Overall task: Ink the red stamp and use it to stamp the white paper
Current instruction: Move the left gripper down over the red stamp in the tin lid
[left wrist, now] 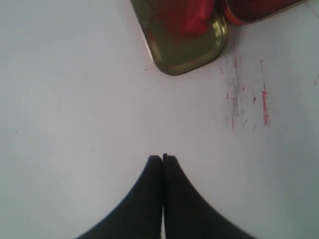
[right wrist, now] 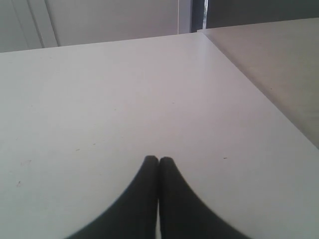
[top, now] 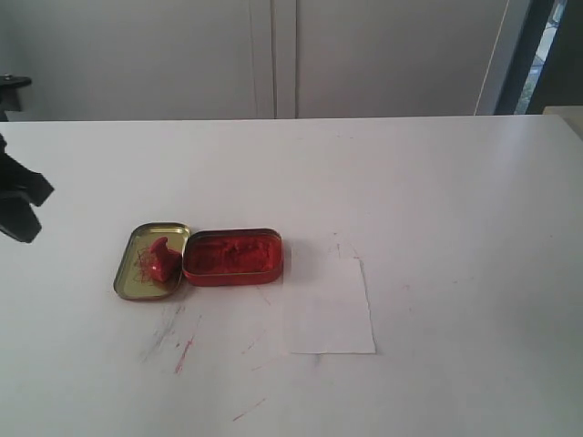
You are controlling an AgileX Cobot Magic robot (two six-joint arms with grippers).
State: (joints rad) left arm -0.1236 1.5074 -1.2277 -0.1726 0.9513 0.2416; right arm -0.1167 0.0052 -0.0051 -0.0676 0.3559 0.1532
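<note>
The red stamp (top: 163,261) lies in the brass-coloured tin lid (top: 137,273), left of the red tin of ink paste (top: 233,257). The white paper (top: 328,306) lies flat just right of the tin and shows no mark. My left gripper (left wrist: 162,157) is shut and empty over bare table, a short way from the lid (left wrist: 174,55) and the blurred stamp (left wrist: 195,20); part of that arm (top: 20,200) shows at the exterior view's left edge. My right gripper (right wrist: 158,159) is shut and empty over bare tabletop, out of the exterior view.
Red ink smears (top: 187,350) mark the white table in front of the tin, also seen as streaks (left wrist: 264,102) from the left wrist. A second, greyer table surface (right wrist: 279,64) adjoins the white table beyond the right gripper. A wall stands behind.
</note>
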